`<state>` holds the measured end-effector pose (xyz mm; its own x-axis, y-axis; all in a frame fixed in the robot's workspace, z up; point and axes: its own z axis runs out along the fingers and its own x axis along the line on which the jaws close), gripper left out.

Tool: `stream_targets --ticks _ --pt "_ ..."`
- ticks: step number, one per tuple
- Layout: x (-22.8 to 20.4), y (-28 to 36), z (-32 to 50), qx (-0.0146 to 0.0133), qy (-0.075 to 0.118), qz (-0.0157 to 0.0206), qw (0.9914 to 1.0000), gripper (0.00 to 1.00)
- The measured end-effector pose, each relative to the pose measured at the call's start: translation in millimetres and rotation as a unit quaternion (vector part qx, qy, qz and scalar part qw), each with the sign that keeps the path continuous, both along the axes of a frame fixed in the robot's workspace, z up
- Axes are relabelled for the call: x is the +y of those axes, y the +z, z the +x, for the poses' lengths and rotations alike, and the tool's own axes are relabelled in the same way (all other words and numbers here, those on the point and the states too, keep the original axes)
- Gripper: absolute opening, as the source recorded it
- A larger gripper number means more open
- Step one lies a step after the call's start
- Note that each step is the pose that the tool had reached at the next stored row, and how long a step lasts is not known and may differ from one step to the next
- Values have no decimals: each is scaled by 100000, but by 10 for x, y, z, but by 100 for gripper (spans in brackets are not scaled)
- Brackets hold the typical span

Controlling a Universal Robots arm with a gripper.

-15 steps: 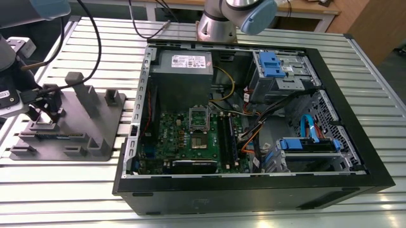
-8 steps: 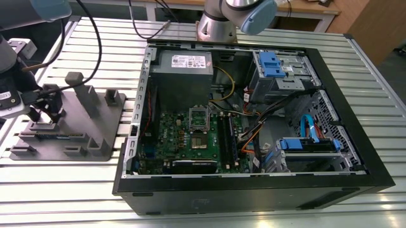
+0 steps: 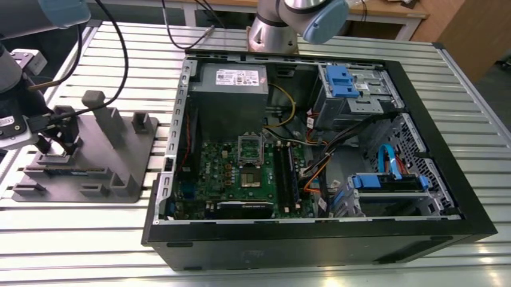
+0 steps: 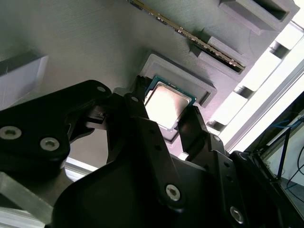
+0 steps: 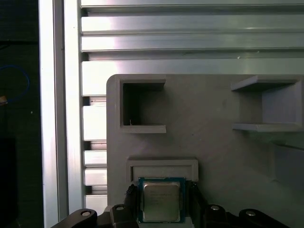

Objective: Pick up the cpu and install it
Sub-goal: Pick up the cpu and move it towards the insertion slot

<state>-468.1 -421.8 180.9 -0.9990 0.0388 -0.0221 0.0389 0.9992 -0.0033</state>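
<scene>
The cpu [image 5: 161, 202] is a small square chip with a shiny silver top and a green rim [image 4: 166, 105]. It lies at a shallow stepped pocket of the grey fixture block [image 3: 119, 161], which stands on the table at the exterior view's left. My gripper [image 3: 54, 154] reaches down onto that block. In both wrist views its black fingers [image 4: 142, 118] [image 5: 194, 199] stand beside two opposite edges of the chip. My gripper [image 5: 161, 204] is part open around the cpu. Inside the open computer case, the green motherboard [image 3: 231, 173] carries the metal-framed socket [image 3: 251, 150].
The open black computer case [image 3: 319, 239] stands at the exterior view's middle and right, with cables, blue drive brackets [image 3: 339, 81] and a grey power supply [image 3: 231, 81]. The fixture has upright posts [image 3: 100, 110] and other pockets [image 5: 142, 107]. The table is ribbed aluminium [image 3: 80, 239].
</scene>
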Motion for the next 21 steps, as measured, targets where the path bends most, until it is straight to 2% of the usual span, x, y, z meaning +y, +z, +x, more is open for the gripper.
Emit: stream_targets --ticks 14,15,16,21 --pt "0 21 0 1 1 1 100000 55" --pt "0 22 0 0 3 0 100000 53" --pt "0 22 0 3 0 -1 100000 47" --pt "0 25 0 -3 -1 1 100000 47"
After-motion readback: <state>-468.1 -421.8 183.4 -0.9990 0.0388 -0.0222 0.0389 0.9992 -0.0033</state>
